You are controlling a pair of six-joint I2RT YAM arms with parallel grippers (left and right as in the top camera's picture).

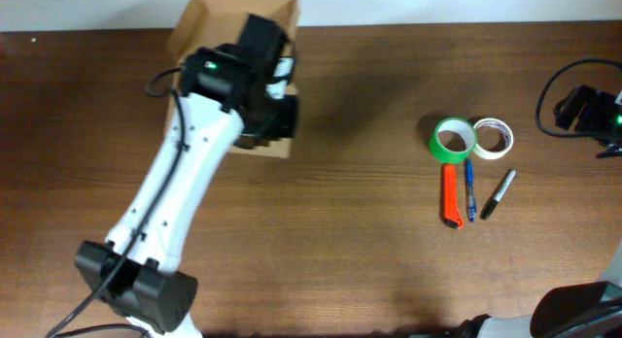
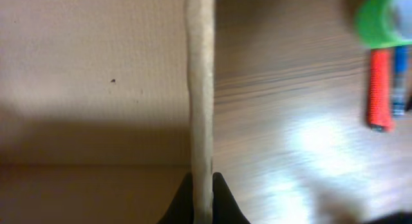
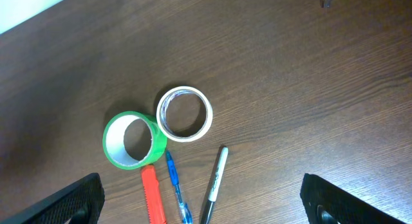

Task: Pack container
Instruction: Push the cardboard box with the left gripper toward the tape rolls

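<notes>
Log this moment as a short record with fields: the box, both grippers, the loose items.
container: tan cardboard box, open, held up over the left part of the table
left gripper: shut on an upright cardboard edge of the container
right gripper: open, empty, raised to the right of the loose items
tape: green tape roll and white tape roll, side by side, touching
beside the tape: orange cutter, blue pen, black marker, all lying on the table
packed so far: cannot tell; the left arm hides most of the container's inside
</notes>
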